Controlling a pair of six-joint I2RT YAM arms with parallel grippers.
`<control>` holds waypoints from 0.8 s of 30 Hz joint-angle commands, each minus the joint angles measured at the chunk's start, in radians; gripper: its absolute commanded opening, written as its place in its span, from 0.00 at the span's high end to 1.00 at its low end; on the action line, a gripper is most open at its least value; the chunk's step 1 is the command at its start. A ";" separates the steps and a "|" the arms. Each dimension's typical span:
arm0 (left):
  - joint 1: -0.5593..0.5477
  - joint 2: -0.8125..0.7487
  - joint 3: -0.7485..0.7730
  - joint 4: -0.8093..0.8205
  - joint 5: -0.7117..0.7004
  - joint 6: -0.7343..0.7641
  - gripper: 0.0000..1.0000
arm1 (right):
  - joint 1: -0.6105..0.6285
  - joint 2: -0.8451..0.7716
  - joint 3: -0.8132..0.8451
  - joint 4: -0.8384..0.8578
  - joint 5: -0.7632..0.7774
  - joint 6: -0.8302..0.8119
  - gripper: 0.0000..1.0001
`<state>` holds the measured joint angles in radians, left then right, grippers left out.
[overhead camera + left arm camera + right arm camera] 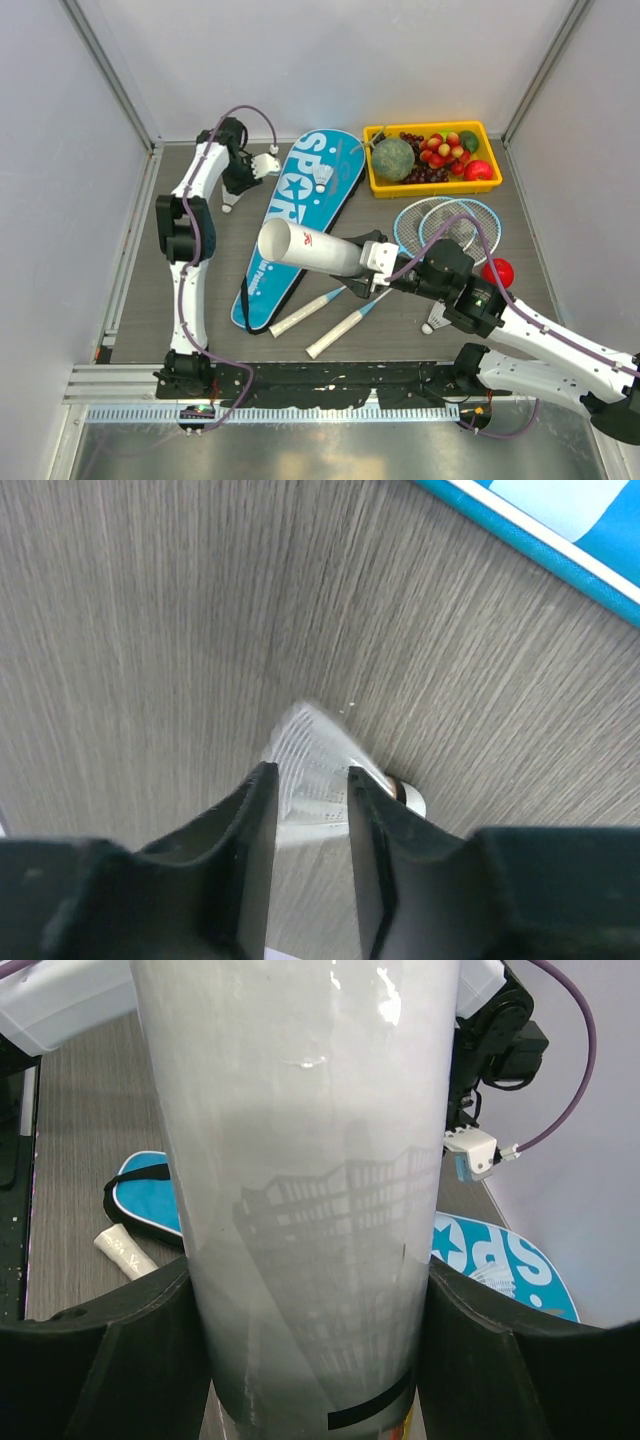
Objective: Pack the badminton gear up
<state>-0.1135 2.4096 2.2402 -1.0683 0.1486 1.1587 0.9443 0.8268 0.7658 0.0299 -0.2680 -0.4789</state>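
Note:
My right gripper (pixel 375 258) (pixel 308 1272) is shut on the long white tube (pixel 310 248) (pixel 310 1140) and holds it level above the blue "SPORT" bag (pixel 300 215) (pixel 505 1260), open end to the left. My left gripper (pixel 238 186) (pixel 310 775) is open at the far left, its fingers straddling a white shuttlecock (pixel 231 203) (pixel 312 742) that lies on the table just past the tips. A second shuttlecock (pixel 322 178) lies on the bag. A third (pixel 435 322) lies by my right arm. Two light-blue rackets (pixel 445 222) lie crossed, their white handles (pixel 305 312) near the front.
A yellow tray (pixel 430 186) of fruit stands at the back right. A red round fruit (pixel 498 271) lies right of the racket heads. The bag's edge (pixel 560 525) runs close beside the left gripper. White walls close in the table on three sides.

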 commanded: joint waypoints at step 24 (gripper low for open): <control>0.048 -0.431 -0.289 0.066 0.239 -0.496 1.00 | 0.004 -0.058 -0.017 0.153 0.081 0.045 0.71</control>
<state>-0.0681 2.0937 2.0159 -1.0882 0.3019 0.7883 0.9455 0.7536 0.7452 0.1074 -0.2699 -0.4683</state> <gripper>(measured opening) 0.009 0.700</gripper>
